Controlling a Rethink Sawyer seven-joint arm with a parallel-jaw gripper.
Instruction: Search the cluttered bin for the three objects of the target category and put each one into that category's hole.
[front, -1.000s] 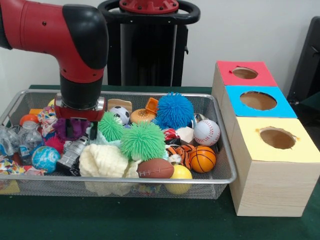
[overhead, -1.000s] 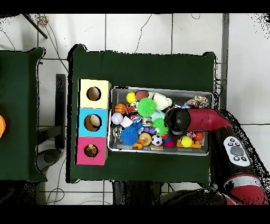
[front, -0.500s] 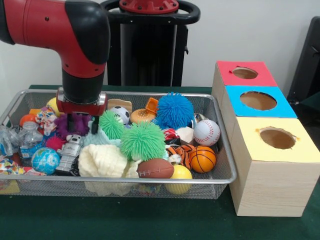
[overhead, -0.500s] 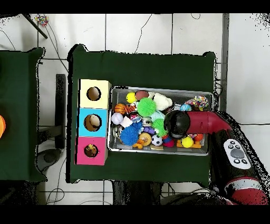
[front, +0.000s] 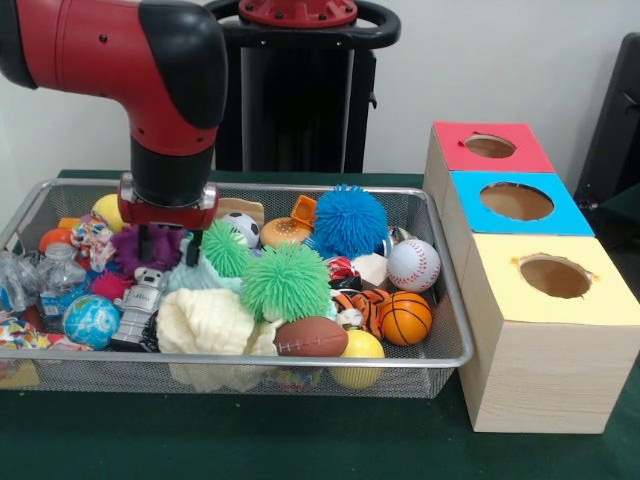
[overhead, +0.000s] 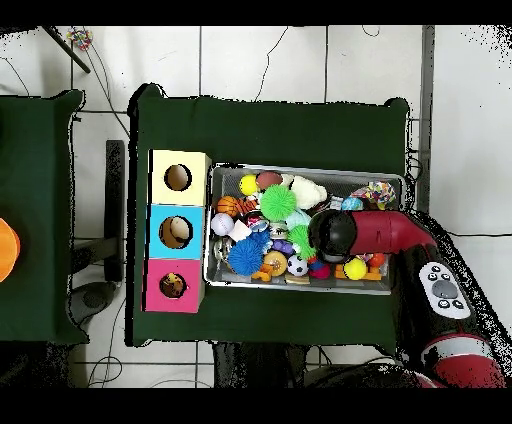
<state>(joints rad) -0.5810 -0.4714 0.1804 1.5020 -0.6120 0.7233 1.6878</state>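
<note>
Crowding jaws: purple toy (front: 150, 245) | green pom (front: 225, 250) | robot figure (front: 140, 300)

On the table (front: 300, 440), the boxes (front: 530, 330) stand just right of the bin (front: 455, 330); the arm (front: 150, 90) hangs over the bin's left half.

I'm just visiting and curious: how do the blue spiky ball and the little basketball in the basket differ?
The blue spiky ball is covered in soft-looking spikes; the basketball is smooth with black seams. The blue one looks clearly larger. It sits toward the basket's far side, the orange basketball nearer the front rim. Both are round and lie in the wire basket.
</note>
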